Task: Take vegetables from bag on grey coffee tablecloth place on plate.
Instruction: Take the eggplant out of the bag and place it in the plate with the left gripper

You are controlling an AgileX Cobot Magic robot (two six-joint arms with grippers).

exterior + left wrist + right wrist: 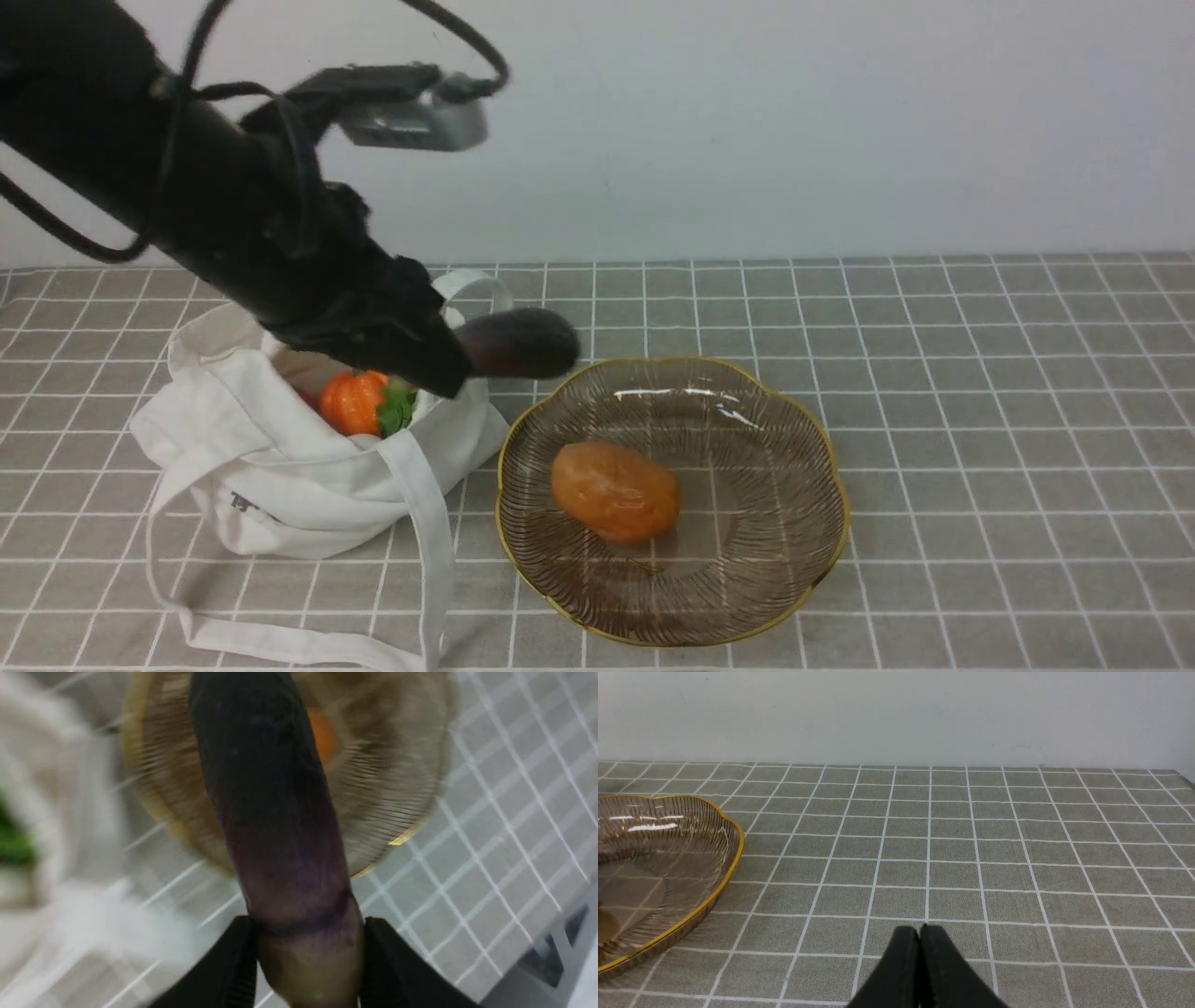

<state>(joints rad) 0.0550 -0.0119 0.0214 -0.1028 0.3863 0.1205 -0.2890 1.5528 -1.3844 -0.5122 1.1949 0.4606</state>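
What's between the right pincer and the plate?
Nothing but bare grey coffee tablecloth: the right wrist view shows only grid cloth from the shut right pincer to the plate rim.

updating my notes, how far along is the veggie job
Done: one orange vegetable lies on the plate. In hand: the left fingers clamp the eggplant, in the air near the plate's rim. Left: set it down, then fetch the pumpkin showing in the bag.

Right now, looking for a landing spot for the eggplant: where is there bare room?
Free: on the plate, the far and right side beyond the orange vegetable; the tablecloth right of it. Tight: the left, where the bag crowds the rim.
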